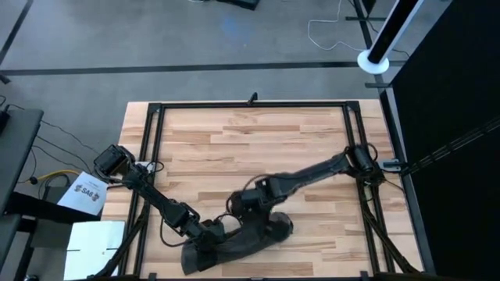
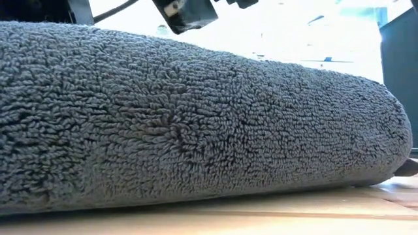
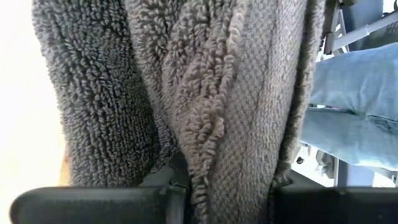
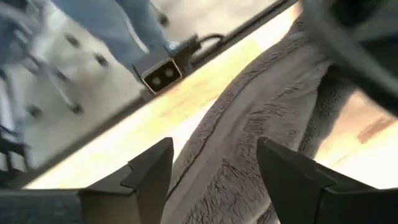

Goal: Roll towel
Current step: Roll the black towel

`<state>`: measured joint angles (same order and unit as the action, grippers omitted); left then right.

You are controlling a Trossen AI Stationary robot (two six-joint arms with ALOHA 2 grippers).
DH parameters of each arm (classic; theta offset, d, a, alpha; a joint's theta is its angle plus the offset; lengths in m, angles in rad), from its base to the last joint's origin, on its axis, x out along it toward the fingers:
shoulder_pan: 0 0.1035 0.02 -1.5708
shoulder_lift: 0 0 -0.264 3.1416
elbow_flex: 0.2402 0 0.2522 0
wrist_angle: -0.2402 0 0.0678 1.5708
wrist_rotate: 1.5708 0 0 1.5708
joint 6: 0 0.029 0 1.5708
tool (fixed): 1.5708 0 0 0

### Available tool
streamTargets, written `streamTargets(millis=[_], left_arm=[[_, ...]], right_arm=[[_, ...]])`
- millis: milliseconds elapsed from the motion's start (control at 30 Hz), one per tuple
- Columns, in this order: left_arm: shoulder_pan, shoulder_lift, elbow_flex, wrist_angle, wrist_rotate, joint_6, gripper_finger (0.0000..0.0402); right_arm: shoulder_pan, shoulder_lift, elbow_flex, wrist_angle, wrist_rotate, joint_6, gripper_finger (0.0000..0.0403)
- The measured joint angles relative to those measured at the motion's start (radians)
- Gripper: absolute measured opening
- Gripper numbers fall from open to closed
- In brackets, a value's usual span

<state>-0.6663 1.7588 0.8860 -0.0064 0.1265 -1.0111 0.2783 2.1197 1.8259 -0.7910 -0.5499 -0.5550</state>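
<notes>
Sprawling along the near edge of your table [image 1: 312, 148], the towel [image 1: 234, 243] is a fat charcoal roll — deep looped pile, rounded at its end in the low view. Your left gripper [image 1: 209, 232] has its fingers pinched on a fold of the towel, flat woven hem showing between them. Your right gripper [image 4: 214, 168] hangs just above the cloth, fingers spread apart, holding nothing.

The dark charcoal-grey soft cloth towel [image 1: 234, 246] lay bunched at the lower centre of the high view, on the light wooden-plank table [image 1: 258, 140]. The left gripper [image 1: 209, 231] sat at its left end, the right gripper [image 1: 248, 204] just above its middle.
</notes>
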Motion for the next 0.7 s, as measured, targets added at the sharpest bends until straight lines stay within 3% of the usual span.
streamTargets(millis=[100, 467, 700], left_arm=[[-0.003, 0.0, 0.0, -0.001, -0.015, 0.001, 0.0073], [-0.03, -0.003, -0.079, 0.083, -0.054, -0.083, 0.0073], [-0.05, -0.001, -0.084, 0.098, -0.077, -0.097, 0.0073]], right_arm=[[0.045, 0.0, 0.0, 0.046, 0.105, 0.027, 0.0222], [0.118, 0.076, -0.003, 0.216, 0.298, 0.335, 0.0225], [0.137, 0.096, -0.003, 0.269, 0.399, 0.424, 0.0269]])
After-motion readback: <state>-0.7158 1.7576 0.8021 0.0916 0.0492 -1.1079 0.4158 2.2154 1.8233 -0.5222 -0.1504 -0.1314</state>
